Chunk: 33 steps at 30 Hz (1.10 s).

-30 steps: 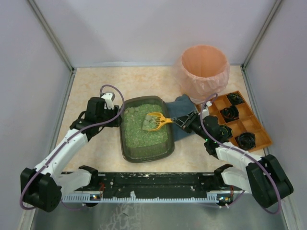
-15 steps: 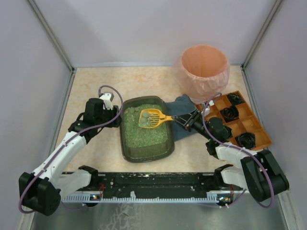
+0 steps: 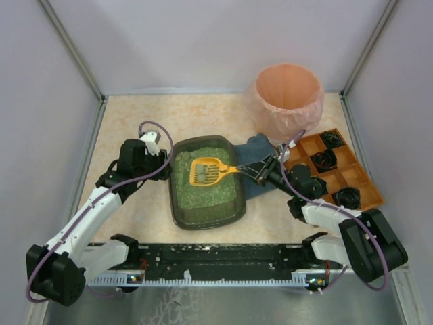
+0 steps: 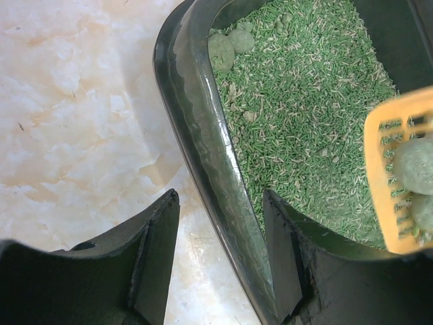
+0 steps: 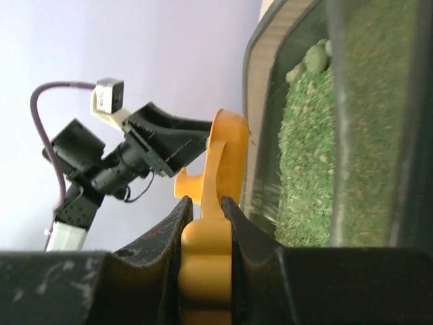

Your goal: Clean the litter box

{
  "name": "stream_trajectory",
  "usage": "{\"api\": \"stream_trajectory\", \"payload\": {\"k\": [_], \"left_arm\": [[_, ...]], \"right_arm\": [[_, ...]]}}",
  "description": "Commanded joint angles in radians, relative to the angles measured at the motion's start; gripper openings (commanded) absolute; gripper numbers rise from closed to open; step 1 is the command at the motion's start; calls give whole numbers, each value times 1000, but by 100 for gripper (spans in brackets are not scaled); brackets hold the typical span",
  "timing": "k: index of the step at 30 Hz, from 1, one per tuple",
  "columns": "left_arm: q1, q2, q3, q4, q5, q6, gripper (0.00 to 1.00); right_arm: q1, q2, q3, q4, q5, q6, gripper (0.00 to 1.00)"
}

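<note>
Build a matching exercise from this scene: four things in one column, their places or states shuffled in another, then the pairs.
1. scoop
2. litter box
3. bin
4. cloth

A. pink-lined, far right
B. between box and orange tray
C. in the right gripper, carrying clumps
D. rim between fingers of the left gripper

Pairs: 1-C, 2-D, 3-A, 4-B
</note>
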Motion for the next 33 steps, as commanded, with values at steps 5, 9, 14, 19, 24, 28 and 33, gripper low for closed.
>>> {"api": "stream_trajectory", "payload": {"k": [5, 9, 14, 19, 24, 28, 33], "left_arm": [[-2, -24, -12, 26, 18, 10, 59], [-2, -21, -8, 19, 26, 12, 59], [-2, -23, -14, 23, 23, 16, 59], [-1, -10, -8, 3, 21, 16, 59], [-2, -2, -8, 15, 26, 18, 59], [-2, 3, -4, -4, 34, 18, 59], [-3, 2, -6, 8, 36, 23, 59]], "right_arm": [[52, 25, 78, 42, 0, -58, 0], [-27, -7, -23, 80, 85, 15, 0], [63, 64, 64, 80, 21, -43, 0], [-13, 22, -50, 127, 101, 26, 0], [50, 18, 30, 24, 57, -57, 0], [-19, -26, -60, 68, 116, 15, 0], [49, 16, 24, 56, 43, -30, 0]]}}
